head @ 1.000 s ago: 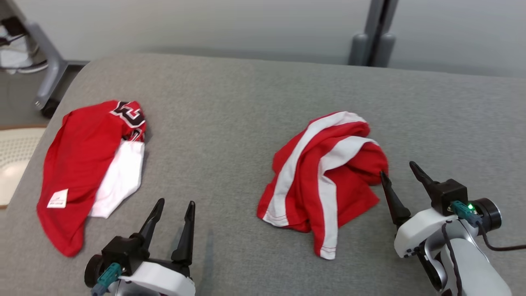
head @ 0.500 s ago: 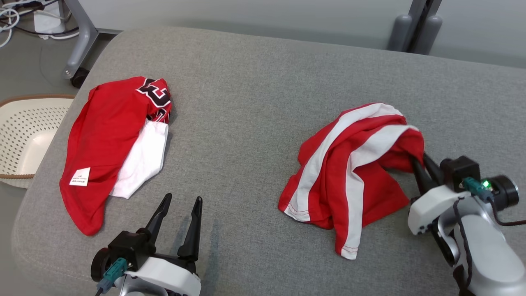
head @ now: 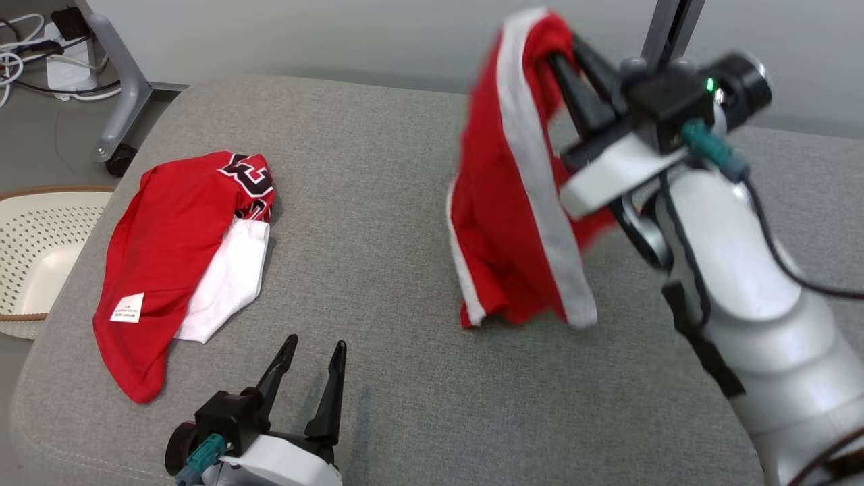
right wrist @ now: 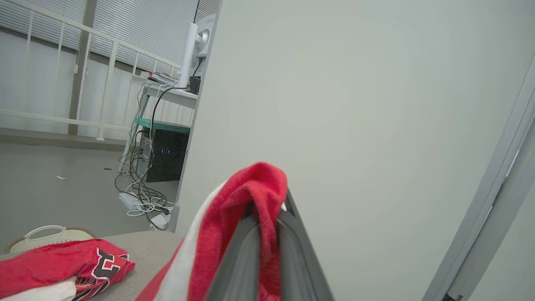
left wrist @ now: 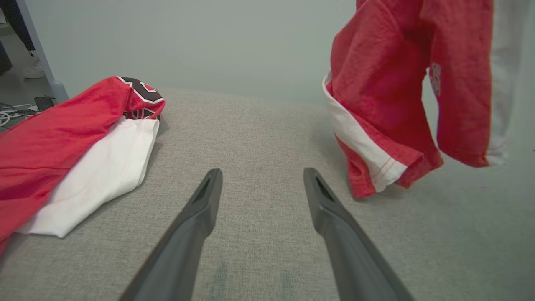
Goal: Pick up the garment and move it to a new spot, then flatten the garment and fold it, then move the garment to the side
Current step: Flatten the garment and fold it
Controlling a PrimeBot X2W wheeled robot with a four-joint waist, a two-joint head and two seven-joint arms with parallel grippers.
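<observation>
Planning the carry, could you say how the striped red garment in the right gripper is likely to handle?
Probably floppy: the striped garment hangs limp from the right gripper, pinched at one fold. Likely light, since that small pinch holds it all. Its hem hangs near the cushion, so it may drag or swing.

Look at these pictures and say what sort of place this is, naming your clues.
Probably a lab or office workroom: a grey padded table, a computer tower under a desk, tangled cables beside it.
</observation>
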